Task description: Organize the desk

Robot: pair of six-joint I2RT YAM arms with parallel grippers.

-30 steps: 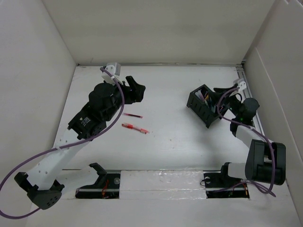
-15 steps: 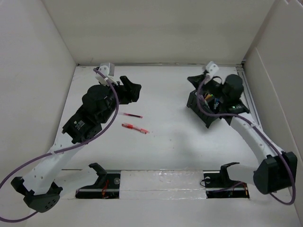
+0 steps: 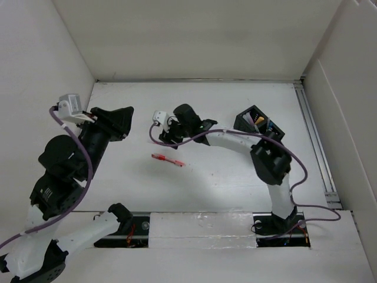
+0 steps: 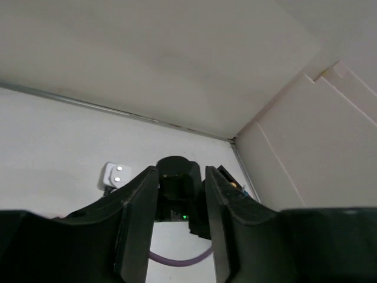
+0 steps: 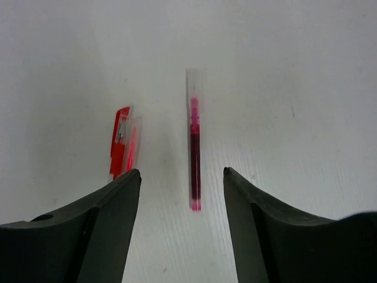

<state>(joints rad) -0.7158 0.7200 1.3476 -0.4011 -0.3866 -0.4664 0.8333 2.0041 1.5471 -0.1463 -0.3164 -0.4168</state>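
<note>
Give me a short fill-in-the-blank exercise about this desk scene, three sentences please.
1. The right gripper is ___, and in its wrist view the magenta pen lies between its fingers.
2. In that view, the red pen lies to the magenta pen's ___.
3. The slotted pen holder on the desk is coloured ___.

Missing words: open; left; black.

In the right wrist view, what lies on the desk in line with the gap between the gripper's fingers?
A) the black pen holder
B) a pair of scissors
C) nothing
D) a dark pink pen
D: the dark pink pen lies on the desk, centred before the open right gripper, with the red pen off to one side.
</note>
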